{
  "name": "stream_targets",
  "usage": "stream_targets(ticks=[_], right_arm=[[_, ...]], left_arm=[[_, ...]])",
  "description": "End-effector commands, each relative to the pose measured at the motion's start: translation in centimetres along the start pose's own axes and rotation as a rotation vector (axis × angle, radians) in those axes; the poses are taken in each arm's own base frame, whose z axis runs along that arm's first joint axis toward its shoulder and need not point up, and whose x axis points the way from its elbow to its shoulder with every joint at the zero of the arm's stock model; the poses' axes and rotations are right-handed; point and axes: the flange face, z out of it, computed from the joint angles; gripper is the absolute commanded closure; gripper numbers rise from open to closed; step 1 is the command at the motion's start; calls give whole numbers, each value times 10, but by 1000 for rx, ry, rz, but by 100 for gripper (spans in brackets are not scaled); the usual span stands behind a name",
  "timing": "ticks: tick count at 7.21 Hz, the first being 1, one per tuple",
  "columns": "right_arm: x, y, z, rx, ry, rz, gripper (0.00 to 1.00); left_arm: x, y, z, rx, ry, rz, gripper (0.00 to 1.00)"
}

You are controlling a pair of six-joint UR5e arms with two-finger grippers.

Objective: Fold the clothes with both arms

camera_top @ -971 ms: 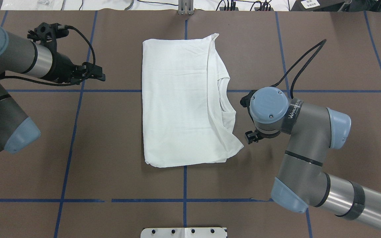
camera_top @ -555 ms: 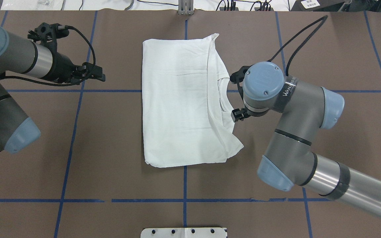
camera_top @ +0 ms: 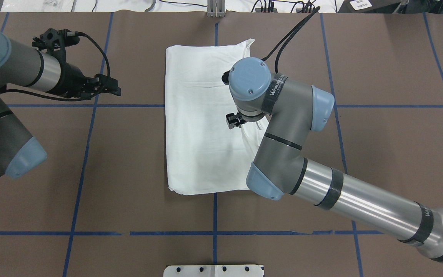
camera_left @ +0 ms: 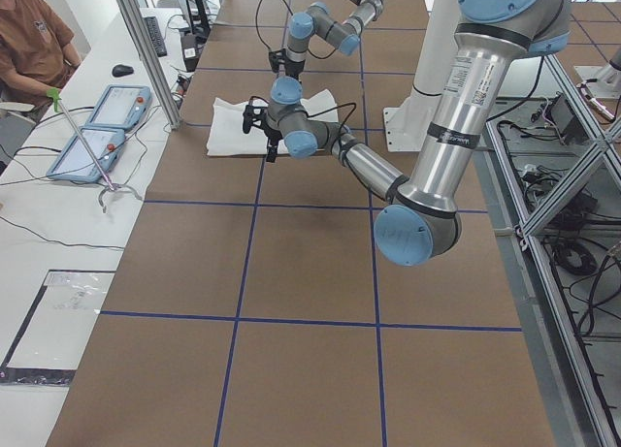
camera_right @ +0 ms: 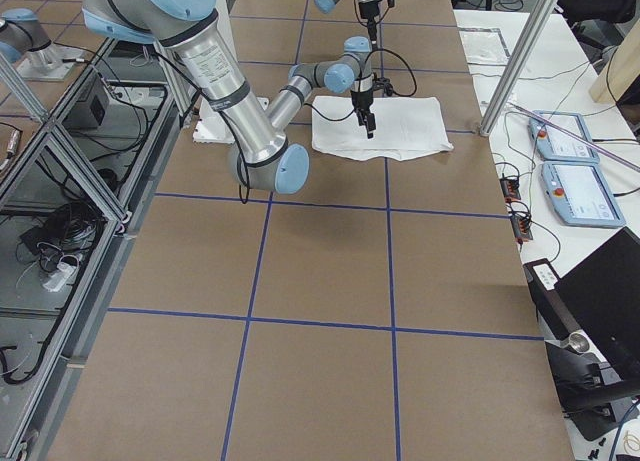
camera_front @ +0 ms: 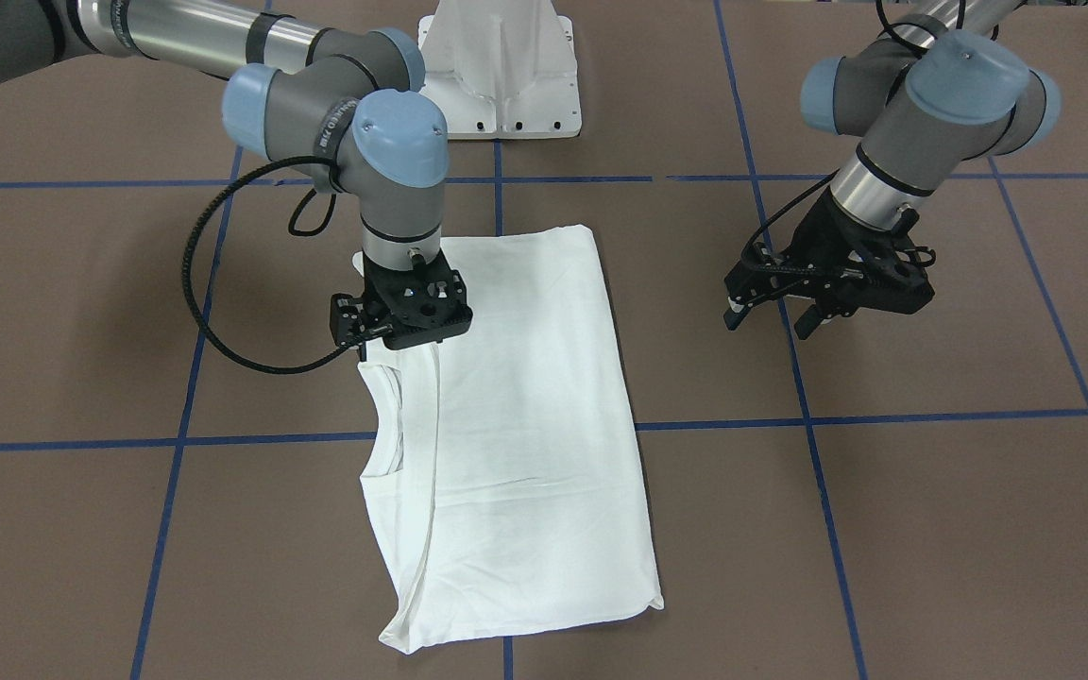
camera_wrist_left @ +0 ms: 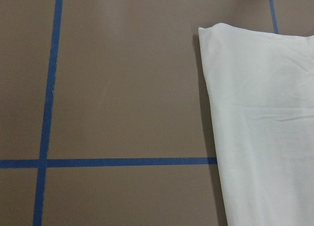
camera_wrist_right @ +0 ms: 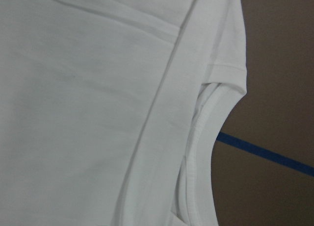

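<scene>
The white shirt (camera_top: 202,134) lies folded into a tall rectangle on the brown table, its ribbed collar (camera_wrist_right: 206,138) at the fold's right edge. It also shows in the front view as the shirt (camera_front: 525,425) and in the left wrist view as its corner (camera_wrist_left: 265,128). My right gripper (camera_front: 395,332) points straight down over the collar side of the shirt. Its fingers are open. My left gripper (camera_front: 768,323) hovers open and empty over bare table, left of the shirt (camera_top: 115,89).
The white pedestal (camera_front: 501,76) stands at the robot's side of the table. Blue tape lines (camera_top: 90,105) cross the brown surface. A seated person (camera_left: 29,49) and two tablets (camera_left: 102,127) are beyond the far edge. Cables (camera_top: 283,5) run along that edge.
My right arm has swung left and farther up the table, from beside the shirt's right edge to above the shirt. The left arm and the shirt have stayed in place.
</scene>
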Motion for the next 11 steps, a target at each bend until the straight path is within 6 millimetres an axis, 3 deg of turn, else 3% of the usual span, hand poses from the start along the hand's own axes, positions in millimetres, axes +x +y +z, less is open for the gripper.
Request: stream_targets(ticks=[1, 7, 10, 11], right_arm=[[-18, 4, 27, -19, -2, -22, 0], [-1, 25, 57, -71, 28, -26, 0], [26, 19, 51, -75, 15, 1, 0], [43, 32, 57, -79, 23, 5, 0]], left_arm=[[2, -1, 0, 1, 3, 1, 0], [4, -1, 1, 1, 5, 0, 0], [3, -1, 5, -4, 1, -2, 0], [8, -3, 3, 0, 8, 0, 0]])
